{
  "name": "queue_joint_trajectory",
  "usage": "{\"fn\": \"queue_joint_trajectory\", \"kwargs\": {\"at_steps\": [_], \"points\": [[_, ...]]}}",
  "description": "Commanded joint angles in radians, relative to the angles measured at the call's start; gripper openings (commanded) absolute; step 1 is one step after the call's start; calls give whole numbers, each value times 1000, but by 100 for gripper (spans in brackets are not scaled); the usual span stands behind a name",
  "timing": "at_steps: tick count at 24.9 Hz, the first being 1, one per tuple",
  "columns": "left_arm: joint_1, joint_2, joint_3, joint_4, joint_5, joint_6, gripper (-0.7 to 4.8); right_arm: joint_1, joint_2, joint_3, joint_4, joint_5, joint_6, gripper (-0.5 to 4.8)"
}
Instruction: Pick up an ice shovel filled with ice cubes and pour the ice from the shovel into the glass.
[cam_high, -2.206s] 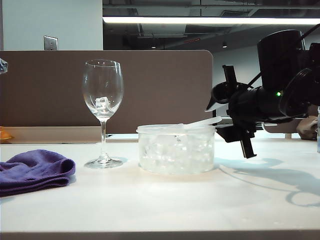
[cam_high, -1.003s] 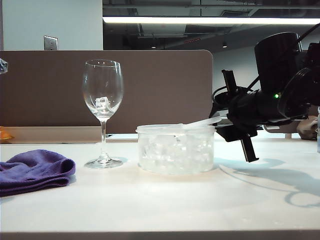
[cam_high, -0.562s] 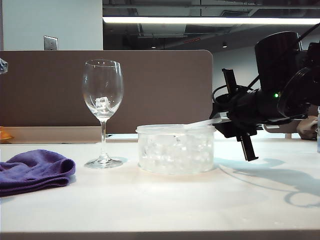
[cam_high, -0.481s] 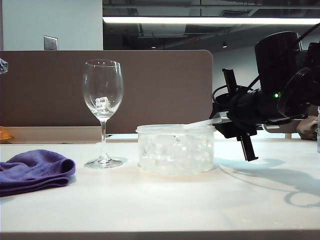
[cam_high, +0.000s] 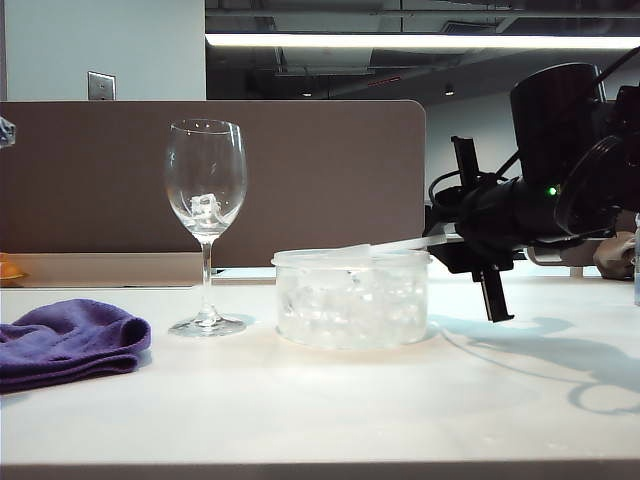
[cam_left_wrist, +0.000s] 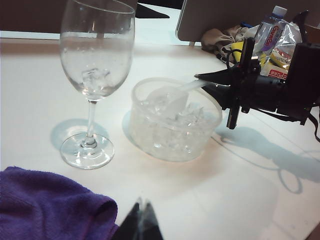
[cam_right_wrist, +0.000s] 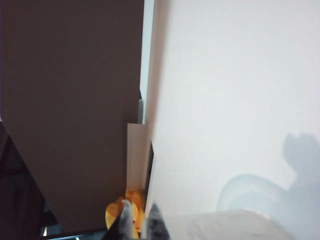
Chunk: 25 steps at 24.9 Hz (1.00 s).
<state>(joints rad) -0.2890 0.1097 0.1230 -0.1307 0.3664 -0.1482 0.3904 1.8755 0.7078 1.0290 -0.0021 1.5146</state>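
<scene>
Gripping: right gripper (cam_high: 452, 238) has its jaws clamped on the handle end of the ice shovel (cam_high: 395, 245), at the right side of the tub (cam_high: 352, 298).
Cloth: purple cloth (cam_high: 68, 340) lies at the left edge of the table (cam_high: 330, 400).
Glass: wine glass (cam_high: 206, 222) stands upright between cloth and tub, apart from both, with a bit of ice in its bowl.
Ice cubes: ice cubes (cam_high: 350, 305) fill the tub; the shovel's bowl rests among them, handle slanting up over the rim.
Left wrist view only: shovel bowl (cam_left_wrist: 167, 101) from above, plus a water bottle (cam_left_wrist: 270, 25) and packets behind the right arm.
Left gripper: left gripper (cam_left_wrist: 139, 222) hangs near the cloth, well apart from the glass; jaws together, holding nothing.
Right wrist view: mostly bare tabletop and the brown partition (cam_right_wrist: 70, 100); fingertips (cam_right_wrist: 126, 215) nearly touching.
Room: brown partition (cam_high: 300, 180) behind the table, ceiling strip light (cam_high: 420, 41) overhead.
</scene>
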Motion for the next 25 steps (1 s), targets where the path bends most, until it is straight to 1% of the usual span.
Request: {"fn": "queue_joint_trajectory", "kwargs": {"at_steps": [1, 5, 6, 13, 17, 25], "points": [[1, 1, 5, 12, 5, 2, -5, -13, -5, 5, 72, 0, 49, 8], [1, 1, 5, 12, 5, 2, -5, -28, -5, 5, 135, -4, 69, -2], [1, 1, 5, 12, 5, 2, -5, -41, -7, 5, 152, -16, 93, -3], [1, 1, 5, 12, 5, 2, -5, -60, -29, 5, 157, -26, 113, -4], [1, 1, 5, 12, 5, 2, -5, -64, -51, 6, 127, -24, 114, -5], [1, 1, 5, 12, 5, 2, -5, -63, -124, 16, -4, -23, 113, -5]]}}
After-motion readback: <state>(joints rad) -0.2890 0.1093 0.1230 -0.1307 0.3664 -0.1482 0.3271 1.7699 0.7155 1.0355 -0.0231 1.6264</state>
